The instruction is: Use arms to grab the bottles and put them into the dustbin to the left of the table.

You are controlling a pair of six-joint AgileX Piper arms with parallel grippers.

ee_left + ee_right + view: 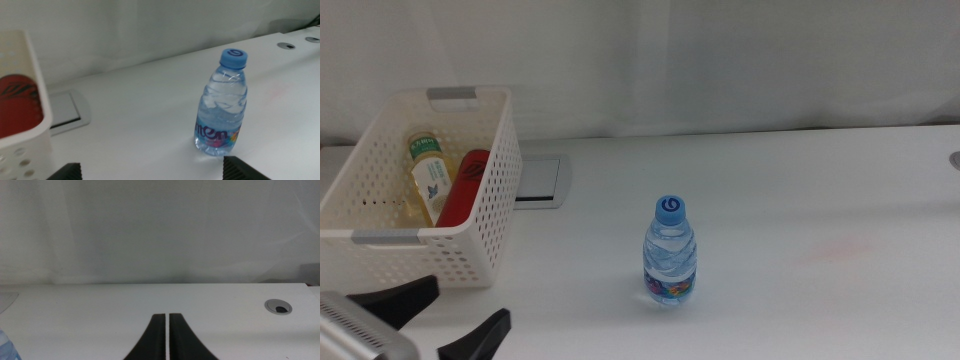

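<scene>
Water bottle (669,253), clear with a blue cap and a coloured label band near its base, stands upright on the white table (800,190), slightly right of the middle view's centre and well apart from everything else. White perforated dustbin (470,200) with grey handles sits at roughly the bottle's nine to ten o'clock, on the table's left part. Inside it lie two items side by side and touching: a yellow tea bottle (426,172) with a green label, and a red cola can (463,187) just to its right, both tilted along the basket's length. A grey rectangular plate (541,181) lies flat on the table just beside the dustbin's right wall. Left gripper (432,316) hovers low at the middle view's seven o'clock corner, in front of the dustbin, jaws spread wide apart and holding nothing; in its wrist view the two jaw tips show only at the lower edge, with the water bottle (222,102) standing beyond them and off toward one jaw, not between them, and the dustbin's wall (30,135) and red can (17,102) to the other side. Right gripper (167,337) waits outside the middle view; its wrist view shows both jaws pressed together with only a thin seam between them, gripping nothing, above bare tabletop with a round grey cable grommet (278,307) nearby.
</scene>
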